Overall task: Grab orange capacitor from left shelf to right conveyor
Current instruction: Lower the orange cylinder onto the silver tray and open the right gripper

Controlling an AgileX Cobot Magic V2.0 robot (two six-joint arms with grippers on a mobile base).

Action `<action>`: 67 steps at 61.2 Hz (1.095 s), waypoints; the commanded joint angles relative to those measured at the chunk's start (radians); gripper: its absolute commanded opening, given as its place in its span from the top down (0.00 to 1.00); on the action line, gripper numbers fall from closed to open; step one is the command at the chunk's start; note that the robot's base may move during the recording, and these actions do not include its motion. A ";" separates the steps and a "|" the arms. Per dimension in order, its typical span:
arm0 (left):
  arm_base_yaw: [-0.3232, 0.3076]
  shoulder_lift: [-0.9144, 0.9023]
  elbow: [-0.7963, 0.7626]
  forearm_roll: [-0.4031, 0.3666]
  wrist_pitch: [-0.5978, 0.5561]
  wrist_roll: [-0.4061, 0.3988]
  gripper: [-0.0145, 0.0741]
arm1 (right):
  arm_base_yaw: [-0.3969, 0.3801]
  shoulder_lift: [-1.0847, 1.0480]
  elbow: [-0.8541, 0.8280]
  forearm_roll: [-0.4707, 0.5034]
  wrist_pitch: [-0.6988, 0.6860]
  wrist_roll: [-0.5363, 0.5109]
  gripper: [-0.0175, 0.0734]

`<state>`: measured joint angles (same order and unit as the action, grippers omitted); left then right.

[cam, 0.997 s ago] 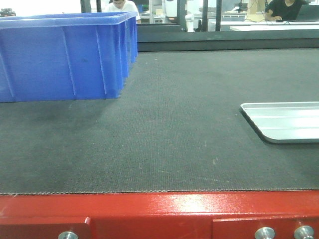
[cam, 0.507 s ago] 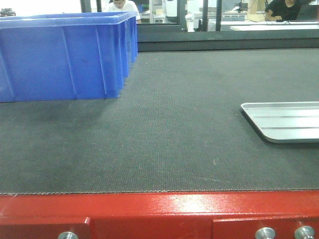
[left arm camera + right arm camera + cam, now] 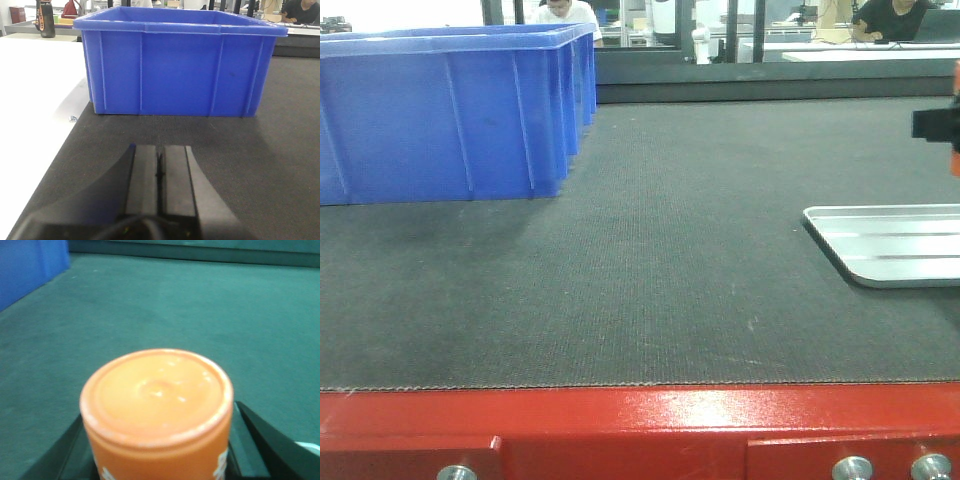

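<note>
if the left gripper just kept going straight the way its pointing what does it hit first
Most likely the blue bin: the left gripper, shut, points straight at its near wall, with only bare conveyor belt between.

Right conveyor [image 3: 670, 280]: bare belt from the red front edge to the far edge. Obstacles: blue bin [image 3: 450, 110] at the far-left corner, silver tray [image 3: 890, 245] at the right edge.

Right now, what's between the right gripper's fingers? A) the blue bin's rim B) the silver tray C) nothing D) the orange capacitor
D: the right wrist view shows the orange capacitor seated between the right gripper fingers, above the conveyor belt. The left gripper is closed on nothing.
</note>
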<state>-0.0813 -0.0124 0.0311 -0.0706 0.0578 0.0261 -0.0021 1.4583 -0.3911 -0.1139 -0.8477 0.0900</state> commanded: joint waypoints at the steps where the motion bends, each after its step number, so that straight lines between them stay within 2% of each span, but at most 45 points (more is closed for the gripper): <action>1: 0.001 -0.009 -0.004 -0.003 -0.088 -0.002 0.98 | -0.041 0.019 -0.020 -0.065 -0.170 0.016 0.69; 8: 0.001 -0.009 -0.004 -0.003 -0.088 -0.002 0.98 | -0.065 0.091 -0.020 -0.125 -0.259 0.016 0.69; 23: 0.001 -0.009 -0.004 -0.003 -0.088 -0.002 0.98 | -0.076 0.271 -0.020 -0.126 -0.445 0.016 0.69; 46: 0.001 -0.009 -0.004 -0.003 -0.088 -0.002 0.98 | -0.076 0.340 -0.023 -0.126 -0.450 0.015 0.66; 51: 0.001 -0.009 -0.004 -0.003 -0.088 -0.002 0.98 | -0.076 0.340 -0.023 -0.126 -0.450 0.015 0.56; 58: 0.001 -0.009 -0.004 -0.003 -0.088 -0.002 0.98 | -0.076 0.340 -0.023 -0.126 -0.450 0.015 0.27; 63: 0.001 -0.009 -0.004 -0.003 -0.088 -0.002 0.98 | -0.076 0.338 -0.023 -0.126 -0.450 0.015 0.11; 67: 0.001 -0.009 -0.004 -0.003 -0.088 -0.002 0.98 | -0.076 0.331 -0.022 -0.126 -0.447 0.015 0.12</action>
<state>-0.0813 -0.0124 0.0311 -0.0706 0.0578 0.0261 -0.0700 1.8281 -0.4008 -0.2328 -1.1477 0.1071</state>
